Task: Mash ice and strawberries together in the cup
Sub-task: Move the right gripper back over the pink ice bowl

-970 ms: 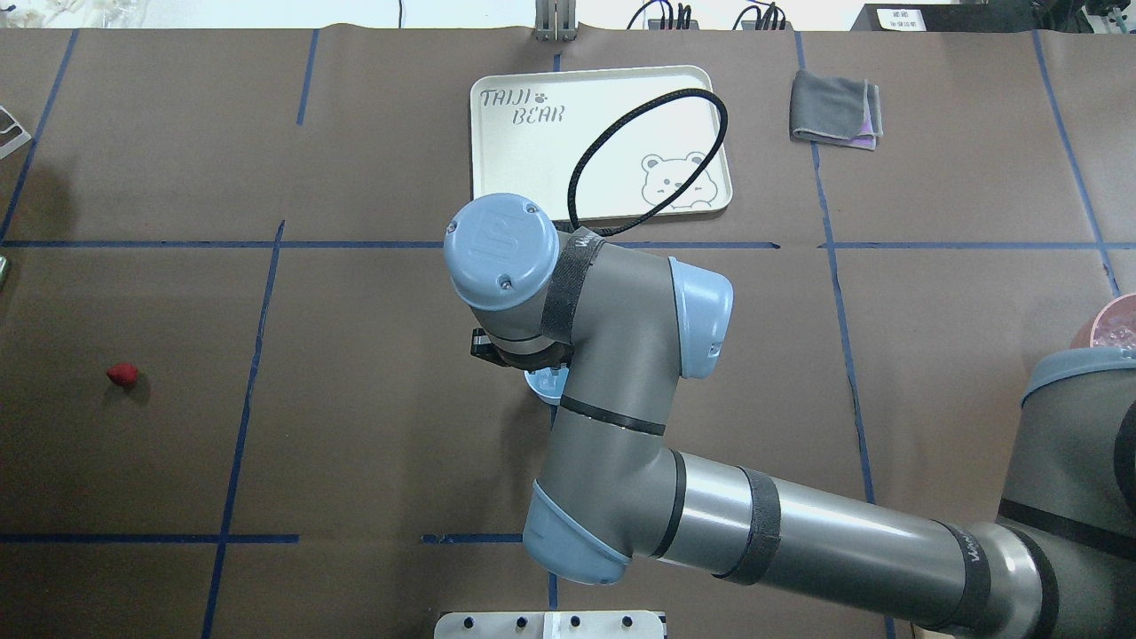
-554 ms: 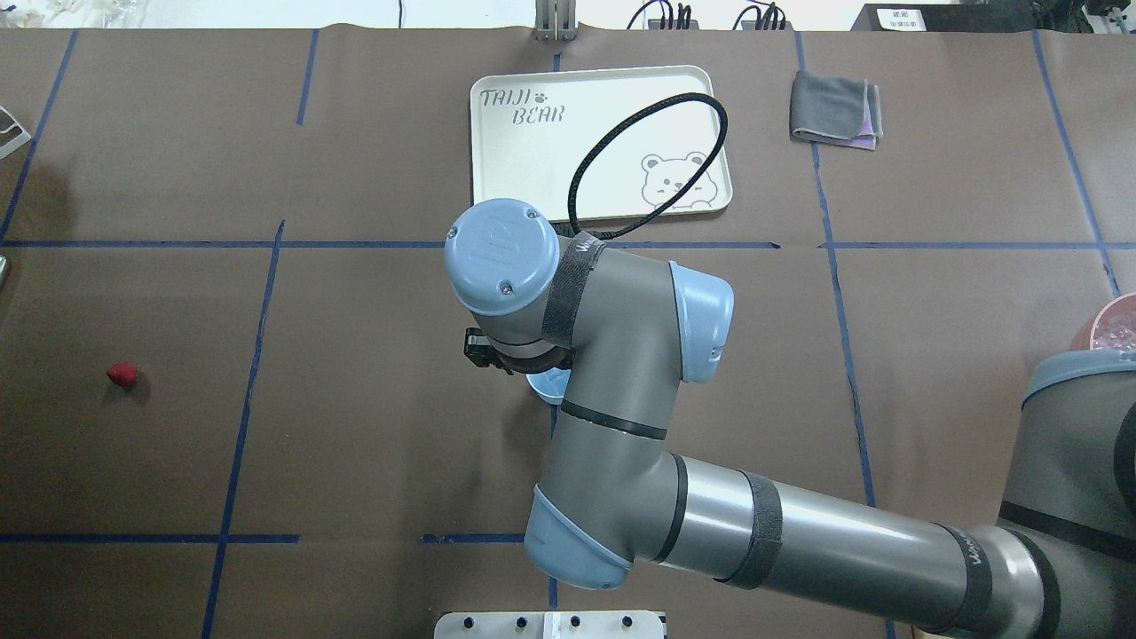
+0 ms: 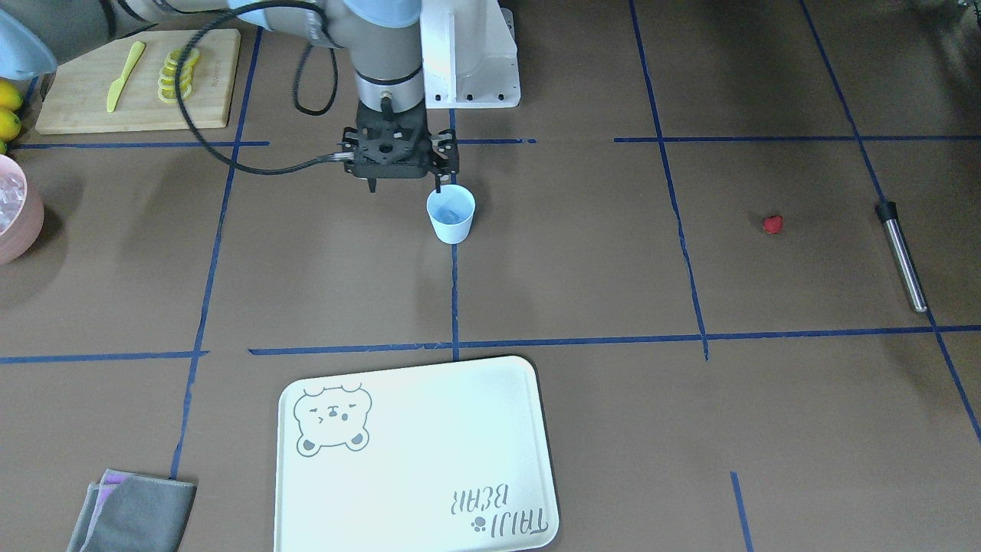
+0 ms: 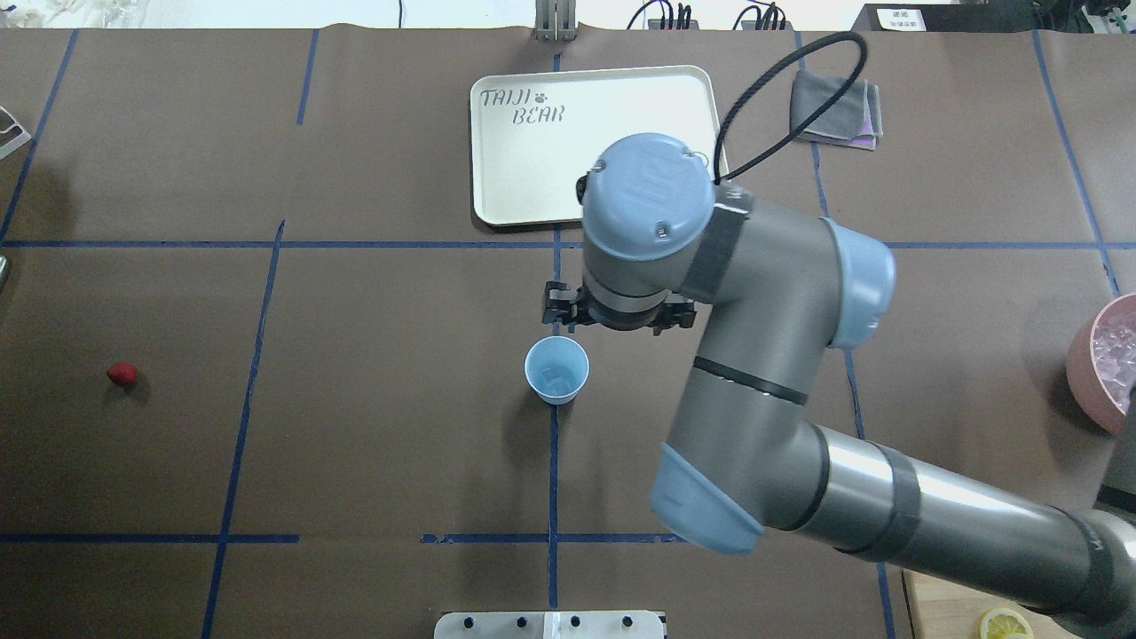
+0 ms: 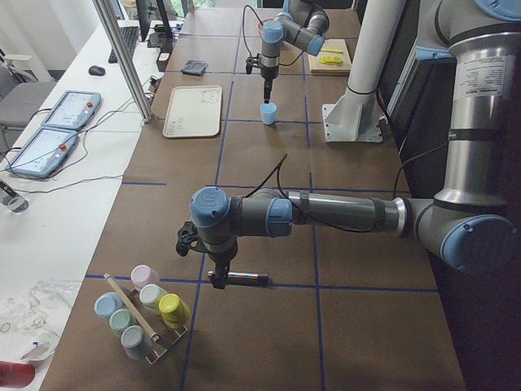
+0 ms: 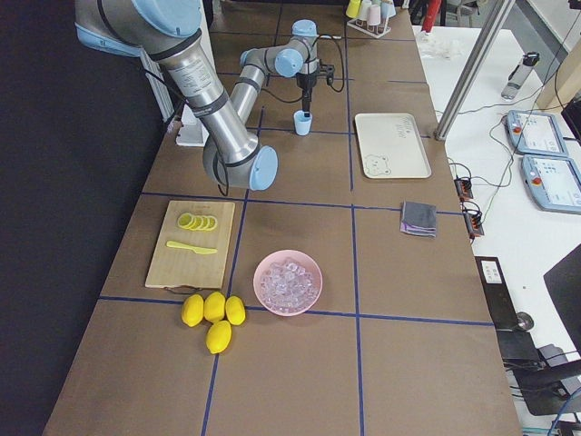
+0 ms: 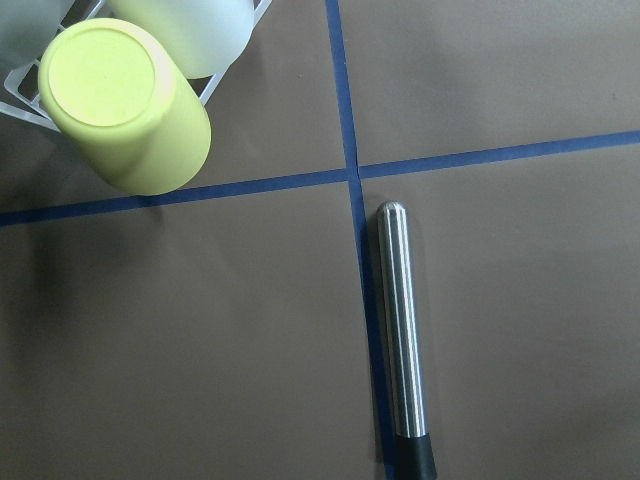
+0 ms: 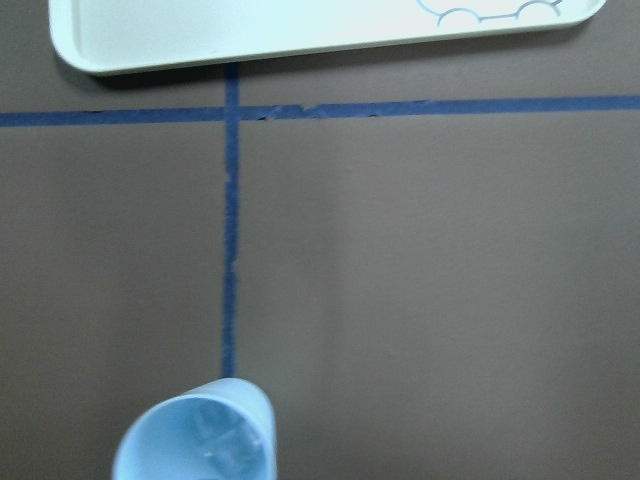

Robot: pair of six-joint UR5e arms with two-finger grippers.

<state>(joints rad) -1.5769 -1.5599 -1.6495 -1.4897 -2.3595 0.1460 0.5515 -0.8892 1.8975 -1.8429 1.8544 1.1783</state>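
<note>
Lemons [image 6: 213,318], four whole ones, lie nearest at the table's end on the robot's right. Just beyond them a pink bowl [image 6: 258,277] holds a heap of ice [image 6: 286,280]. Next comes a wooden board [image 6: 213,268], on the robot's side of the table, carrying lemon slices [image 6: 197,222] and a yellow knife [image 6: 191,247]. A folded grey cloth [image 6: 418,218] sits across from it on the operators' side.

Further along, a cream tray [image 4: 568,160] lies flat. The cup [image 4: 556,370] stands upright on a blue tape line between the tray and the robot's base, with a few pieces of ice in its bottom. The right gripper [image 3: 406,186] hangs just beside the cup, on the tray side and a little toward the robot's right. Its jaws stand wide apart with nothing between them.

Beyond the cup, well apart from it, the strawberry [image 4: 122,374] lies alone on the table. Farther still, a steel rod [image 7: 400,340] with a black end lies along a tape line. The left gripper [image 5: 218,281] hovers over it, and it cannot be told whether its jaws are apart or together. At the far end a rack of pastel cups [image 5: 142,314] stands, the yellow one nearest the rod.
</note>
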